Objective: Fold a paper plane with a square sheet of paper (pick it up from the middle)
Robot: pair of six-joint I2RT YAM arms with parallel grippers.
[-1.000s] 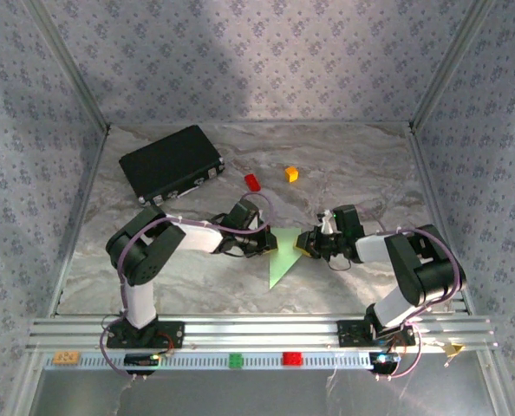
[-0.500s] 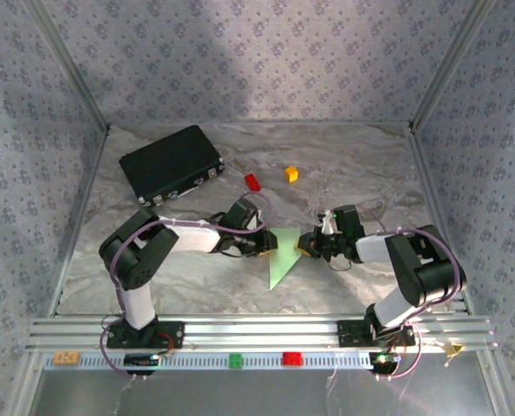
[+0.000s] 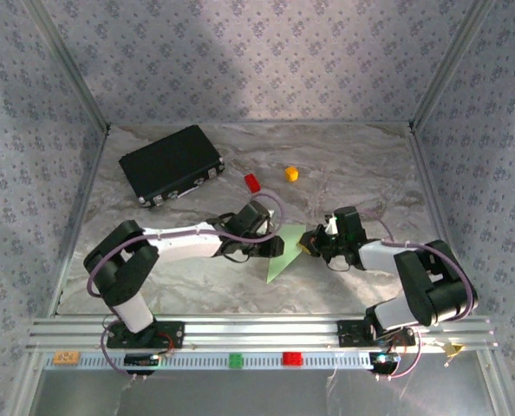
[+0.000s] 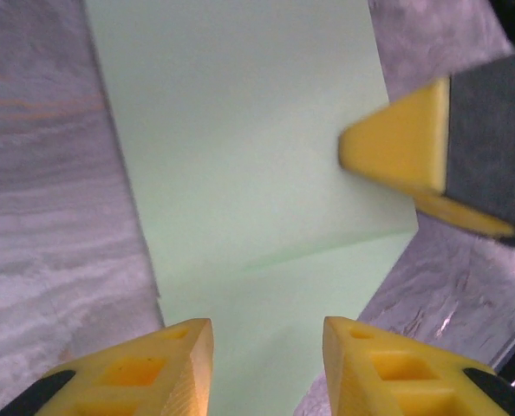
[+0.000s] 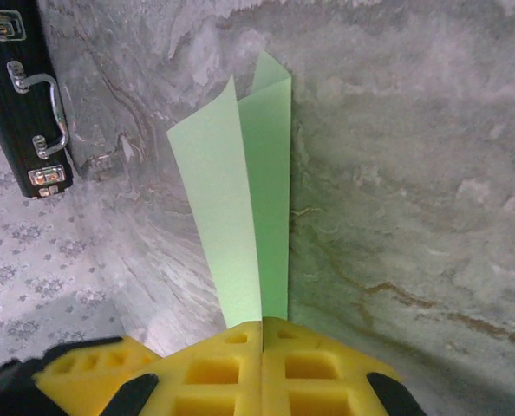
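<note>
Over open tabletop (image 3: 353, 165), right hand (image 5: 262, 328) pinches edge of paper plane (image 5: 240, 217).

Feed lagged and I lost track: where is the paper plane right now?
In the top view the paper plane is at mid-table between the arms, its right edge pinched in the shut right claw, the open left claw over its left edge.

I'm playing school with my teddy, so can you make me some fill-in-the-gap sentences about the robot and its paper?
1. The paper plane is light ____ in colour.
2. The right hand is squeezed ____ on the plane.
3. The left hand has its fingers ____, holding nothing.
4. The ____ case lies far left on the table.
Missing words: green, shut, open, black.
</note>
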